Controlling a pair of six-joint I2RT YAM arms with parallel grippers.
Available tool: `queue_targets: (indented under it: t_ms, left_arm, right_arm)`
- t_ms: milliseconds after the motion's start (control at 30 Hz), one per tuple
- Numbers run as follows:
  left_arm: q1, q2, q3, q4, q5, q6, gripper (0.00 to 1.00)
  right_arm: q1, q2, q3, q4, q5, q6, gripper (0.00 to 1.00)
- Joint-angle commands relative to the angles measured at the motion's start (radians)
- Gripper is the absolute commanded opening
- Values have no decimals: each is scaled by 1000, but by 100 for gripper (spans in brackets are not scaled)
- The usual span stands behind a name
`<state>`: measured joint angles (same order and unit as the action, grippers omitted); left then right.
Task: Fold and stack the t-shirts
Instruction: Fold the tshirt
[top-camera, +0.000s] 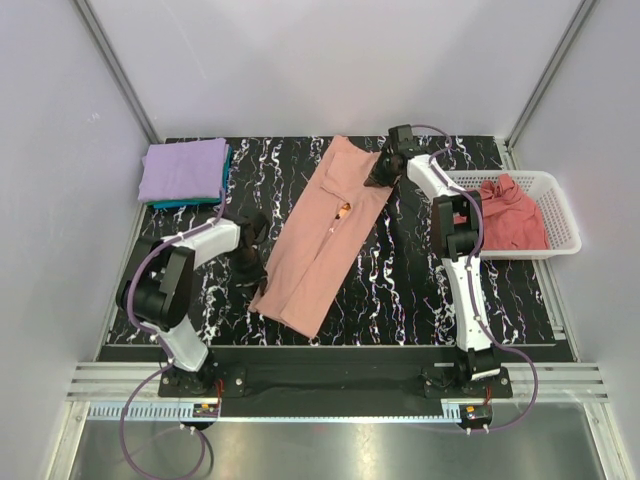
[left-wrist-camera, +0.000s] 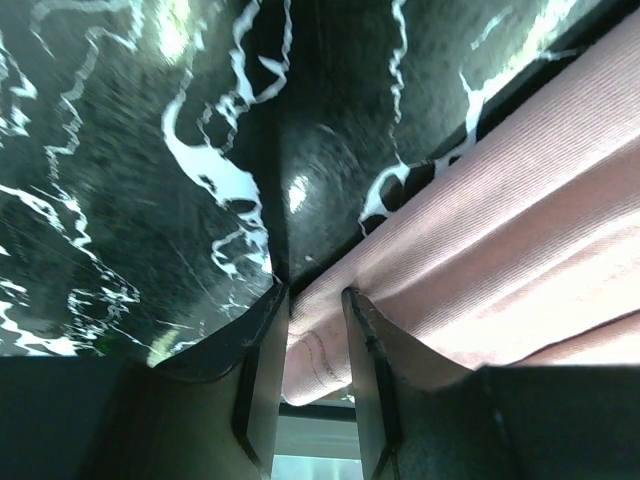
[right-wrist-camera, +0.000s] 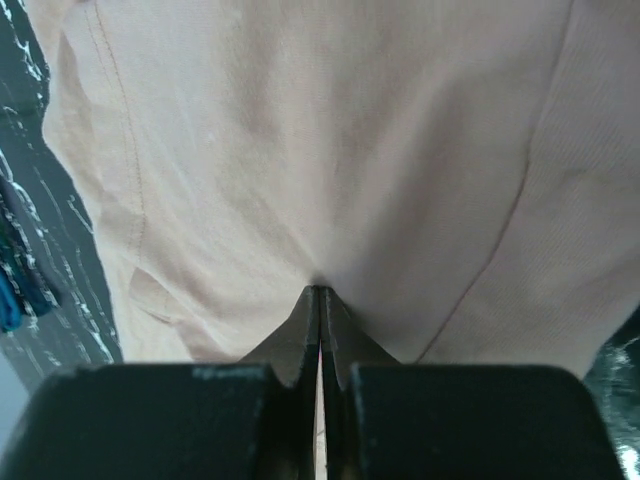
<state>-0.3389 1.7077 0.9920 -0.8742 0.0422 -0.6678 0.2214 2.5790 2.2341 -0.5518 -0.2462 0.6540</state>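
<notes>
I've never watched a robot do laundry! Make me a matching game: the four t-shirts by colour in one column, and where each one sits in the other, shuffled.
Things:
1. salmon-pink t-shirt
2. lavender t-shirt
3. teal t-shirt
4. rose-pink t-shirt

Places:
A. in the white basket
B. bottom of the folded stack
C. laid out in the middle of the table
D. top of the folded stack

Pairs: 1-C, 2-D, 3-B, 4-A

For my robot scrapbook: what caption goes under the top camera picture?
Right arm grips the salmon-pink t-shirt in its jaws on the marbled table.
</notes>
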Motion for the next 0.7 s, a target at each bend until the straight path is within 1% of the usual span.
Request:
queue_targets:
  t_ms: [0,100,267,367,400,500,533,567,600,633,667]
  left_arm:
    - [-28,-20,-32,-9,15,-65,35]
    - [-51,-51,-23,-16,34,-107,35]
    - [-106,-33,36,-45,44,-145,35]
    - [-101,-31,101,-107,-33,-130,37]
    - [-89,-36,123,-146,-94,-106,38]
    - [-55,-52,204,-200,-177,-69,40]
    - [-25,-63,223,-201,-185,-31,41]
    - [-11,-65,237,-189,-179,0,42]
    - [0,-62,261,-186,-159,38,44]
    - [15,-57,269,-186,-154,94,46]
    - [24,-63,266,-145,-127,127,47]
  right_arm:
    - [-39,35,83,-66,42,-109,0]
    - [-57,68,148,-68,29,-157,0]
    - [-83,138,294,-88,2,-172,0]
    - [-90,168,356,-76,-25,-183,2]
    - [-88,168,364,-76,-37,-183,3]
    - [-86,123,355,-72,-67,-166,7]
    - [-85,100,343,-83,-68,-146,9]
    - [-82,74,302,-91,-67,-134,15]
    - [-80,5,271,-100,-58,-114,31]
    - [-79,-38,233,-111,-59,-67,37]
    - [-70,-140,122,-102,-68,-47,44]
